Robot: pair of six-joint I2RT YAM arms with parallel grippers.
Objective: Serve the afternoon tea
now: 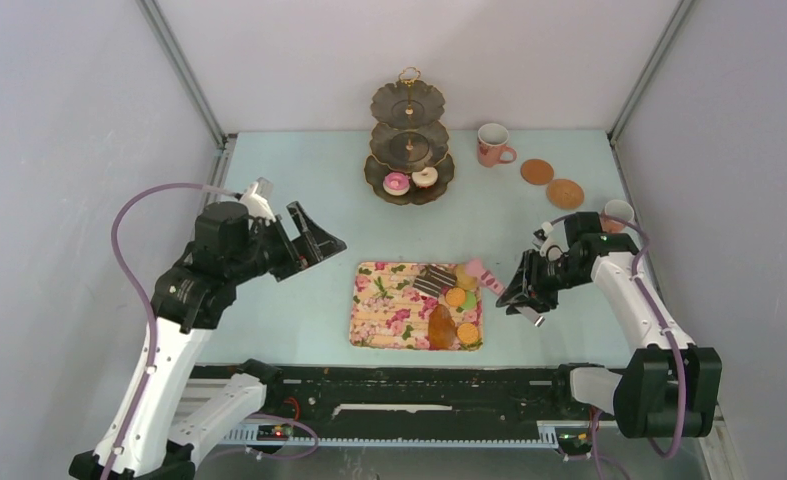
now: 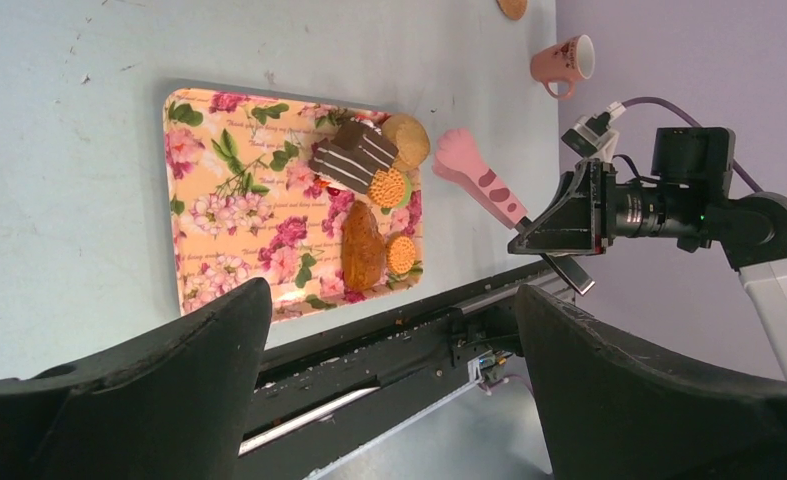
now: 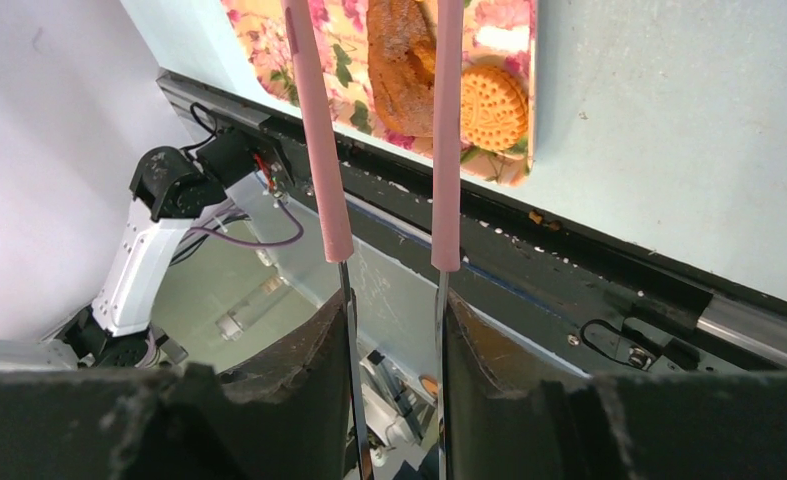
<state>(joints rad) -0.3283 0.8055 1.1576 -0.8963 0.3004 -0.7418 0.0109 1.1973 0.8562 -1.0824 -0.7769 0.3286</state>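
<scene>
Target croissant lies at the right end of the floral tray, long axis near-to-far. I've got the tongs pinched in my right pincer, aimed from just right. My left pincer is spread, empty, farther off.

Overhead view down onto the table; both wrist views oblique, floral tray common to all.
</scene>
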